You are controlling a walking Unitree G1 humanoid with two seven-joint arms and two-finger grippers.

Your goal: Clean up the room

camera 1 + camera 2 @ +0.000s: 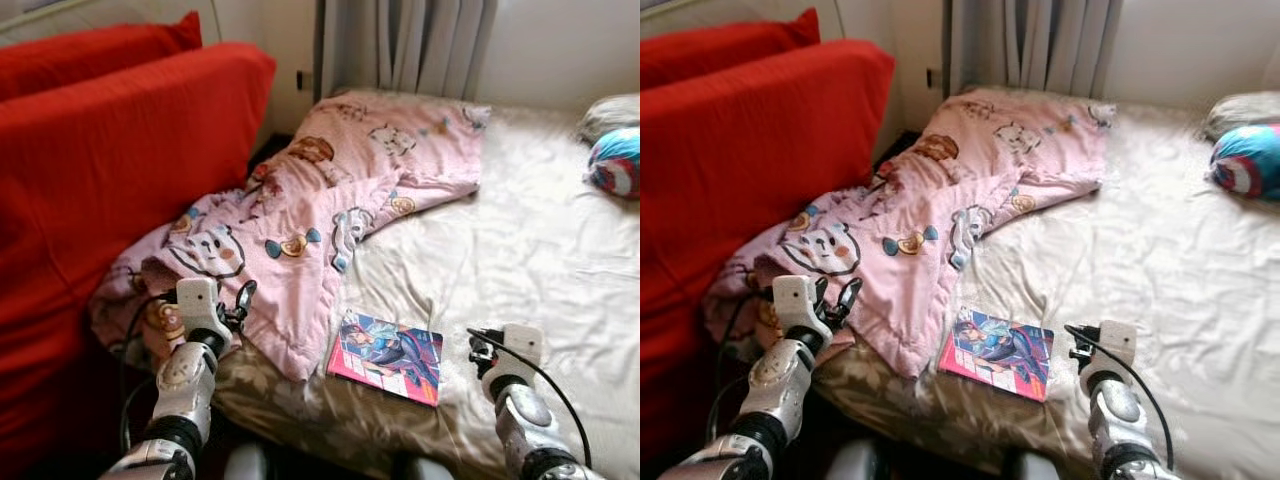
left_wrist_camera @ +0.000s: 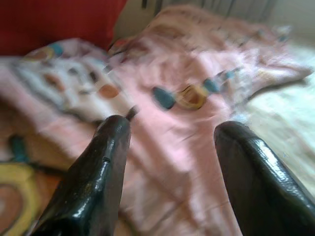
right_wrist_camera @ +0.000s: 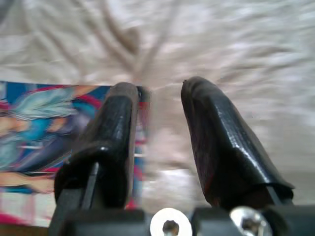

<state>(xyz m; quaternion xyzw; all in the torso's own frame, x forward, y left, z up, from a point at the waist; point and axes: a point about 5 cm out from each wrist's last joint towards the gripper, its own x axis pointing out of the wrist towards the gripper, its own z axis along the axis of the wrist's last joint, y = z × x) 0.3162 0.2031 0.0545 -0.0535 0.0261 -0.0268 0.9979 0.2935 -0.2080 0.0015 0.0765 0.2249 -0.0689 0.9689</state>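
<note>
One book (image 1: 386, 356) just beside right pincer (image 3: 157, 93), bed (image 1: 520, 260)

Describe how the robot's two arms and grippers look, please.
Both arms are silver with black joint rings. Each wrist carries a white box, and a black cable runs along it. The left gripper and the right gripper each have two long, glossy black fingers with rounded tips.

The 2 head views look forward and down from above the foot of a bed (image 1: 520, 250), sharing nearly the same scene: pink blanket (image 1: 320, 210), comic book (image 1: 385, 356), red sofa (image 1: 110, 150). The left wrist camera sits close above the blanket, looking along it. The right wrist camera looks down, close over the book's edge.
</note>
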